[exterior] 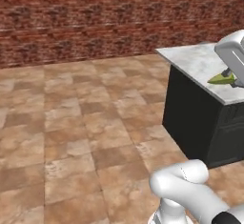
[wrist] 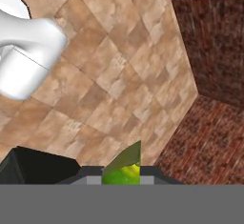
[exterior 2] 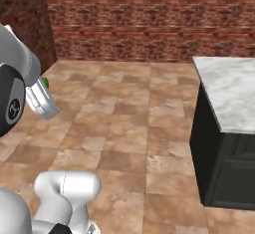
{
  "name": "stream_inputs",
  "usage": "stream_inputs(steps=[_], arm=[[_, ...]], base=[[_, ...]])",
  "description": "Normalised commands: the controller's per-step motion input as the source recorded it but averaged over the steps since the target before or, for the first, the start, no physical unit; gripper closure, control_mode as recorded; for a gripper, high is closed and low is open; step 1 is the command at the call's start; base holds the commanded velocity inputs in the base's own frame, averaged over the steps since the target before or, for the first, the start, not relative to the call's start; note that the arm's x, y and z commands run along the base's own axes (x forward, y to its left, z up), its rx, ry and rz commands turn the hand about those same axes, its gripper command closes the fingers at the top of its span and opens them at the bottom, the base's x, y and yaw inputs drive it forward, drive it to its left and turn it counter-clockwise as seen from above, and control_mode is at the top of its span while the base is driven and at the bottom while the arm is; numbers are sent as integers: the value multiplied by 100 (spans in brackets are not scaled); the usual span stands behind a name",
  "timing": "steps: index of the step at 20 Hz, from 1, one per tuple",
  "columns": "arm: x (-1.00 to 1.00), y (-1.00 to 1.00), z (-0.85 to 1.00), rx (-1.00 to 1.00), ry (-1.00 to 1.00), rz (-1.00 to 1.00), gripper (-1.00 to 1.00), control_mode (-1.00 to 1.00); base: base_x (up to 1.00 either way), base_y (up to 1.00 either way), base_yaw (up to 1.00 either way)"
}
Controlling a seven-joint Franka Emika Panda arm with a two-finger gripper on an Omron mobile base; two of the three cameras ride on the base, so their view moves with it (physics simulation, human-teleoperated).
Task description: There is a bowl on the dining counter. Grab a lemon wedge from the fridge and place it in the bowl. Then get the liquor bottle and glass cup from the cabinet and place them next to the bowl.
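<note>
Gripper (wrist: 122, 180) clenched on glossy yellow-green lemon wedge (wrist: 124, 167), pointed tip up; veined white marble dining counter (exterior: 200, 63) on dark base nearby.

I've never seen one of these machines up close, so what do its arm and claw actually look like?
The arm is built of smooth, rounded white segments with dark bands at the joints, one dark joint bearing a small pale marking. No loose cables show. The gripper has a boxy pale body and small dark finger tips.

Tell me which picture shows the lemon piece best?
The hand view: the lemon wedge sits close up, pinched in the tool. The left base view shows it small at the right edge; the right base view gives a green sliver behind the arm.
</note>
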Motion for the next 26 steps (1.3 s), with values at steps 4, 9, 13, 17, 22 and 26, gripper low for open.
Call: stream_inputs(steps=[4,9,13,17,22,26], arm=[[0,0,0,0,0,0,100,100],[0,0,0,0,0,0,100,100],[0,0,0,0,0,0,100,100],[0,0,0,0,0,0,100,100],[0,0,0,0,0,0,100,100],[0,0,0,0,0,0,100,100]], base=[[100,12,-31],[100,16,-28],[100,18,-27],[100,19,-26],[100,19,-27],[100,19,-30]])
